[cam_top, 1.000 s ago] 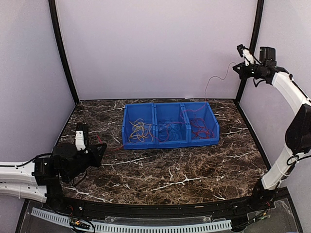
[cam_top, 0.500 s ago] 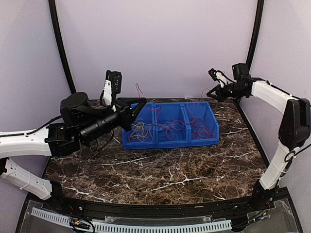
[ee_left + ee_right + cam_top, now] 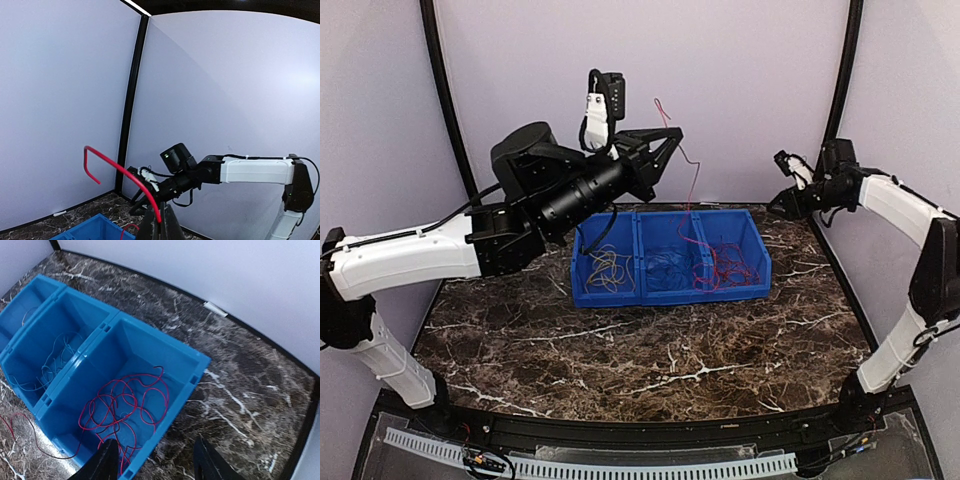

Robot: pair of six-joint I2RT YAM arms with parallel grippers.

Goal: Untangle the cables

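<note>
The left fingers (image 3: 148, 229) were clenched tight on one red wire (image 3: 694, 190), and I had the left gripper (image 3: 670, 142) up high, over the back of the blue tray (image 3: 670, 296). The wire's short end stuck up past the jaws. The long end trailed down to the tray, near the wall between the middle and right compartments.

Light, floppy, thin stuff by my reckoning, and quick to slip out of a loose pinch. I'd take one strand near a free end, never deep in a pile, where a snag would drag its neighbours along.

The count: one wire in the air, three compartments. In them lay one yellow-tan tangle (image 3: 609, 268) on the left, one blue tangle (image 3: 665, 266) in the middle and one red tangle (image 3: 732, 264) on the right. The strands in each were too knotted to number.

Far right, the right gripper (image 3: 157, 462) hovered above the tray's corner, fingers spread, nothing between them.
</note>
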